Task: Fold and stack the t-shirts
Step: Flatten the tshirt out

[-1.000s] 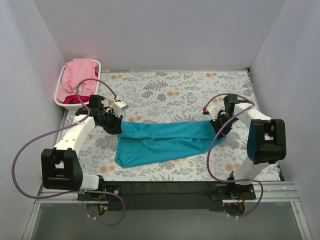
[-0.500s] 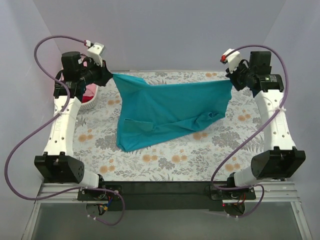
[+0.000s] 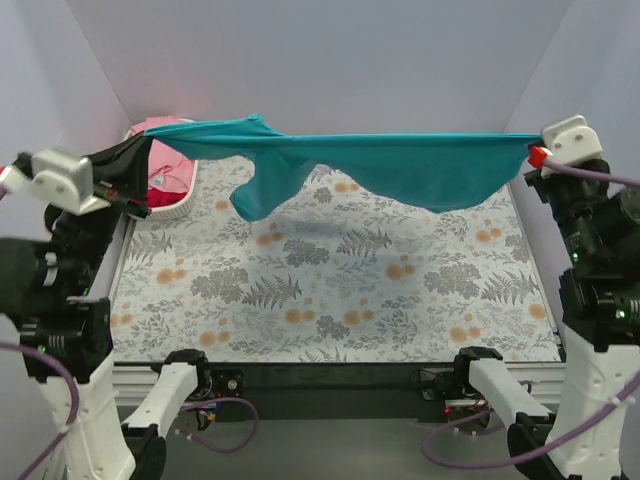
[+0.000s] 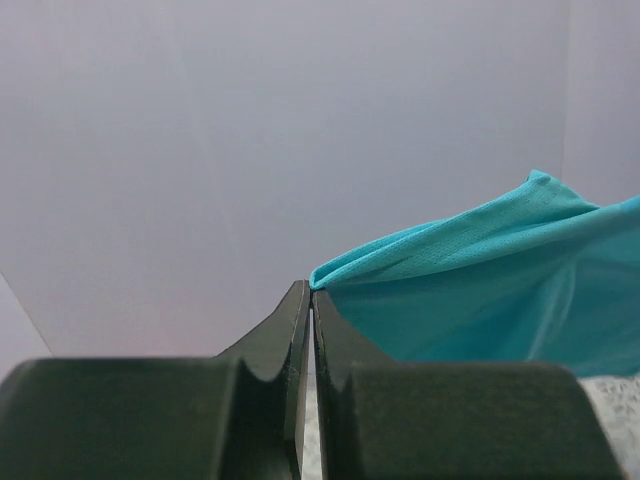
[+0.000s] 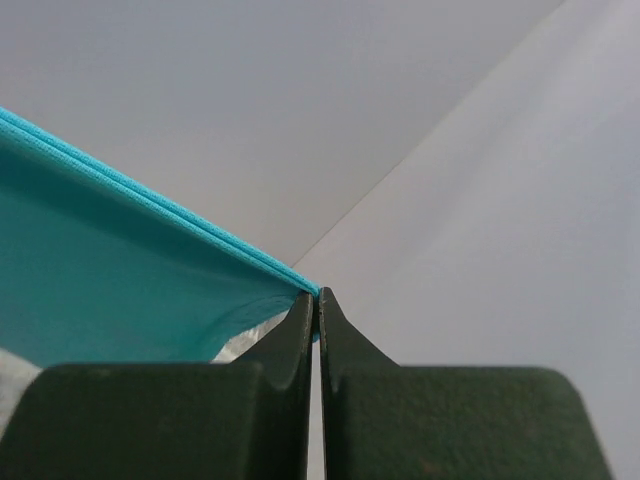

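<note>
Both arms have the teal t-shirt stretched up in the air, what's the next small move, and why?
Probably lower both tools together toward the floral-patterned table, holding the stretch. The teal cloth t-shirt hangs taut between the left tool and right tool, each shut on an edge, clear of the table, one part drooping; it likely needs laying flat before any fold.

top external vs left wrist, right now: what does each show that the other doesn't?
Top external only: the right gripper holding the far end of the teal t-shirt, which is stretched in the air above the table, and the basket with a pink t-shirt in it. Left wrist only: a close view of the left gripper, jaws pinched shut on a corner of the cloth. Both: the left gripper and the teal t-shirt.
</note>
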Tool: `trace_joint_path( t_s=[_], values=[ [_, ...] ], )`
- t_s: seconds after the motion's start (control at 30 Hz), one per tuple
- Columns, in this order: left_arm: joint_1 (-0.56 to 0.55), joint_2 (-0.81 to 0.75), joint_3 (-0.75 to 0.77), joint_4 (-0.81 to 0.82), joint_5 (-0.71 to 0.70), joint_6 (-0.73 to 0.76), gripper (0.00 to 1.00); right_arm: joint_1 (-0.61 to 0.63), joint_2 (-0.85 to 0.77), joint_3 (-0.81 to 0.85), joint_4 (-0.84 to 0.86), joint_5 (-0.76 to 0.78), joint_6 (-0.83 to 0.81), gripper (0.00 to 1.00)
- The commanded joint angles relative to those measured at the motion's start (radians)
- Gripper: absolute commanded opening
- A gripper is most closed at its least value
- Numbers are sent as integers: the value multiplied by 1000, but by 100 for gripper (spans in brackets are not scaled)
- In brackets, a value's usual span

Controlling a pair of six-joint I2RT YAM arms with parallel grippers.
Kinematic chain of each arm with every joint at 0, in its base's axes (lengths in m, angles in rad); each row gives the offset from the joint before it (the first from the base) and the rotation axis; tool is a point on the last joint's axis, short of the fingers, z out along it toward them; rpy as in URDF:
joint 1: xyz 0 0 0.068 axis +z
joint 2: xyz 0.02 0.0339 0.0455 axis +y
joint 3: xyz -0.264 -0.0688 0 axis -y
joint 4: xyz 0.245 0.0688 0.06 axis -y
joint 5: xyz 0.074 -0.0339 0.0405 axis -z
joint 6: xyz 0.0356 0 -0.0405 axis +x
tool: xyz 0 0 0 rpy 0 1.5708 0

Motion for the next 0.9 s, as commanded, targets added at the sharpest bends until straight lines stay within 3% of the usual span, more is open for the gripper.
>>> trace_joint_path(
  t_s=[0.0, 0.27, 0.4, 0.7, 0.87],
  values=[
    [6, -38, 36, 43, -91, 24, 0, -8, -55, 17, 132, 153, 19, 1],
    [6, -52, 148, 16, -198, 44, 0, -8, -104, 94, 194, 182, -49, 1],
    [6, -43, 115, -32, -141, 69, 0, -8, -96, 42, 199, 129, -99, 1],
    [6, -103, -328, -92, 12, 144, 0, -7, -83, -350, 197, -95, -172, 1],
    [6, -40, -552, -52, 99, 126, 0, -7, -25, -626, 320, -158, -201, 1]
  ],
)
